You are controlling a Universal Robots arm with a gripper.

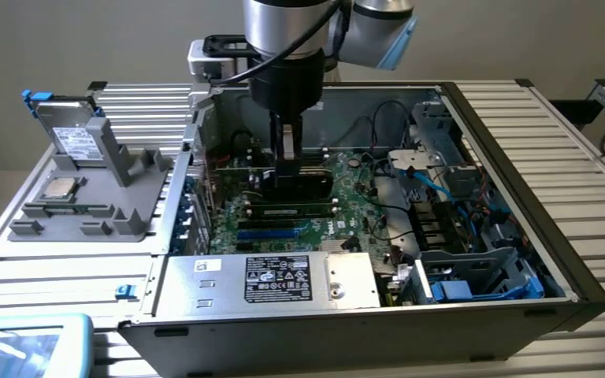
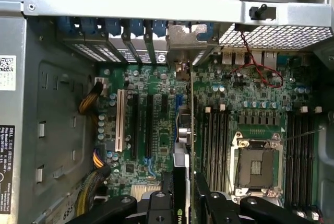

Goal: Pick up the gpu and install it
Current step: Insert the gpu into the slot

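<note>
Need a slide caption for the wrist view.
Wrist view: gripper holds the gpu edge-on over the motherboard in the open PC case, silver bracket toward the rear wall.

Softly and evenly lit from overhead; dimmer down inside the computer case [image 1: 334, 342], pale sheen along its metal rail [image 2: 130, 7].

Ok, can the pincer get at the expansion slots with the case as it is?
Likely yes: the case is open, and the pincer, holding the gpu, is down inside right by the expansion slots.
</note>
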